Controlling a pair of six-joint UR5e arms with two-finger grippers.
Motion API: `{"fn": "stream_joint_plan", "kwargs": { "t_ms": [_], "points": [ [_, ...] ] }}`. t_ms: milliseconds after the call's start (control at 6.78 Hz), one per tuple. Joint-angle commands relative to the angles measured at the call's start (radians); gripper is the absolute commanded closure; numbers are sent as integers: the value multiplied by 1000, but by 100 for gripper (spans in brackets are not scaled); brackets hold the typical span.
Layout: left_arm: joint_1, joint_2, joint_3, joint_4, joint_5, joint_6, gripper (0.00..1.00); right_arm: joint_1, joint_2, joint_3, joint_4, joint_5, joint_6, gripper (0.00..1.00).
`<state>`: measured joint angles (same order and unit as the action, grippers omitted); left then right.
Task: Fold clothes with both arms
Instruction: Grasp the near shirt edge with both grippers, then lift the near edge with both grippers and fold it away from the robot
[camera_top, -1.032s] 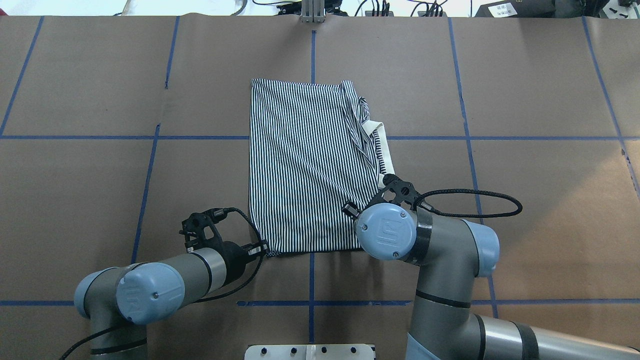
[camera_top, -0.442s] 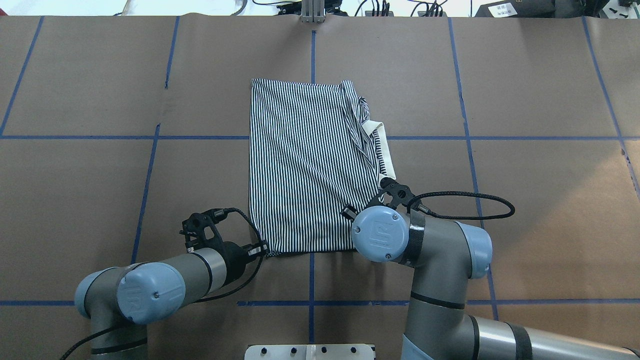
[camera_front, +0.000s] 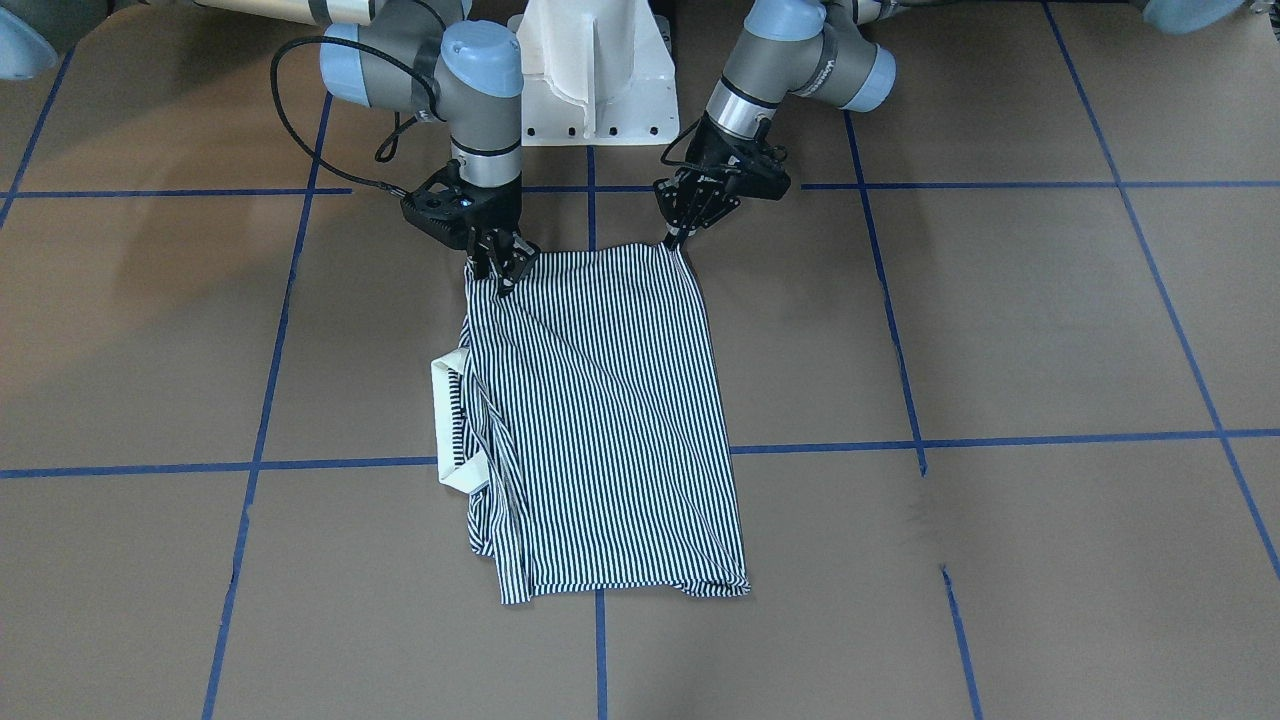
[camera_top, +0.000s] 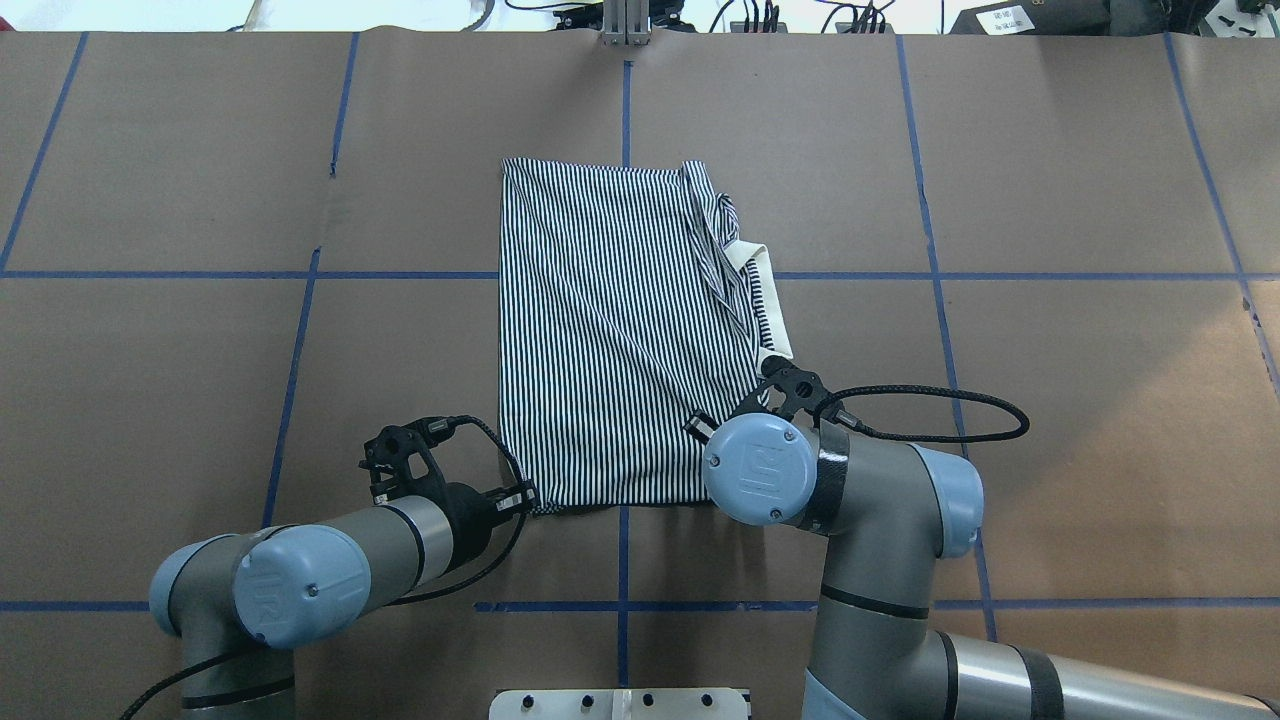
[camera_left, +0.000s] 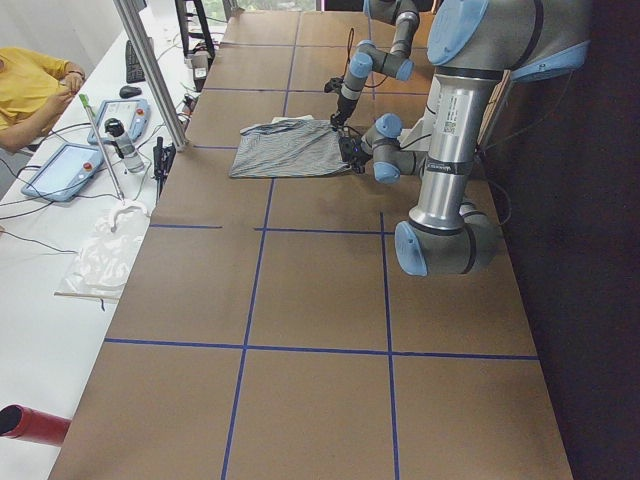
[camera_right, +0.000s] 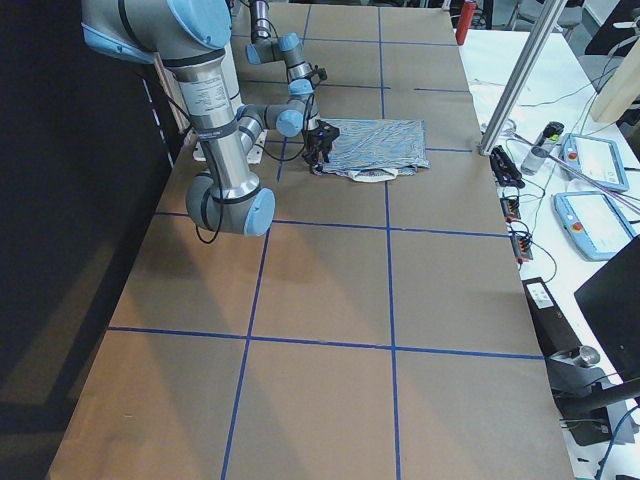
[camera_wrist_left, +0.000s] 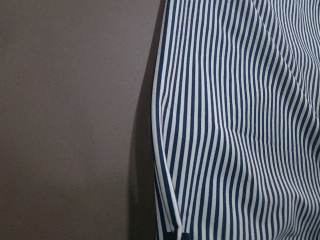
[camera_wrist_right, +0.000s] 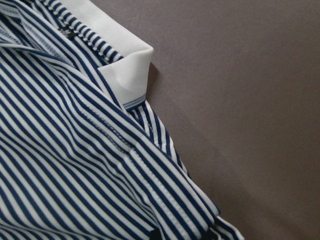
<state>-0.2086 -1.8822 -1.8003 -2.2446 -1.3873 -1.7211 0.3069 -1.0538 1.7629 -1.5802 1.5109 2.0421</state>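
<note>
The striped polo shirt (camera_top: 620, 330) lies flat in a folded rectangle at the table's middle, its white collar (camera_top: 755, 258) sticking out on the right side. My left gripper (camera_front: 673, 240) is pinched shut on the shirt's near-left corner, low at the table, and also shows as the left gripper (camera_top: 527, 497) from overhead. My right gripper (camera_front: 503, 280) is closing on the near-right corner of the shirt (camera_front: 600, 420); from overhead its own wrist hides it. Both wrist views are filled with striped cloth (camera_wrist_left: 240, 125) on brown paper, the right one also with the collar (camera_wrist_right: 125, 65).
Brown paper with blue tape lines (camera_top: 624, 100) covers the table. The white pedestal base (camera_front: 595, 70) stands behind the shirt's near edge. A side bench with pendants (camera_left: 70, 170) runs along the far edge, where a person in yellow (camera_left: 30, 85) sits.
The right arm's wrist has come down slightly, and its gripper has closed further. The left arm has stayed still.
</note>
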Motion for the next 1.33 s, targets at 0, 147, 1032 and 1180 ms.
{"fn": "stream_joint_plan", "kwargs": {
  "t_ms": [0,147,1032,1180],
  "points": [
    [0,-5,-4,0,1,0,100,0,0,1,0,-3,9,100],
    [0,-8,-5,0,1,2,100,3,0,6,0,-3,10,100],
    [-3,-32,-587,636,-159,38,100,-57,-5,498,-348,-2,33,100],
    [-5,-52,-553,652,-157,41,100,-58,-2,472,-345,-3,32,100]
  ]
}}
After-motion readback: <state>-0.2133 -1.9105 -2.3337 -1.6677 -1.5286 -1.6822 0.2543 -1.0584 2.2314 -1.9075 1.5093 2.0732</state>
